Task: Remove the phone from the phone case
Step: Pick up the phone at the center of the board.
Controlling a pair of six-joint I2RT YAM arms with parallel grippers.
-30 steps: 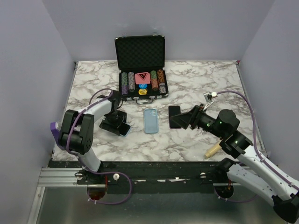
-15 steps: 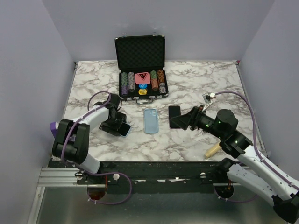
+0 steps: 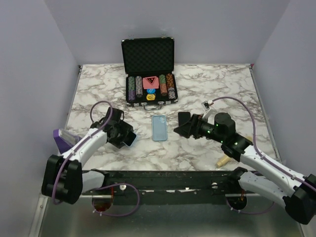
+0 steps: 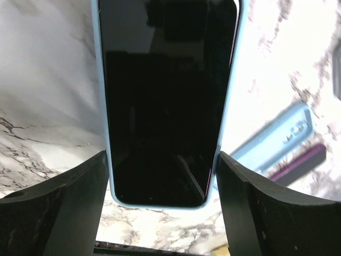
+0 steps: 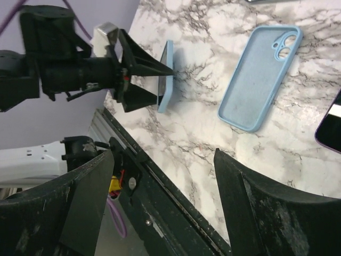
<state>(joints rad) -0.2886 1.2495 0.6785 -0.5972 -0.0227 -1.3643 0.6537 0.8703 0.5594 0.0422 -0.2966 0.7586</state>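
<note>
Has drawn the left gripper [image 3: 126, 137], clamped on the phone case [image 5: 167, 74] with the phone [image 4: 165, 101] still seated inside, slightly nearer at the worktop [image 3: 207, 84] left and swung the right gripper [image 3: 178, 129], fingers apart, leftward toward it, likely readying a two-handed extraction.

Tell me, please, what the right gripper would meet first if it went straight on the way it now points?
Probably the left gripper, beyond the empty blue phone case lying flat just ahead of the right gripper; it is high enough to pass over the case.
</note>
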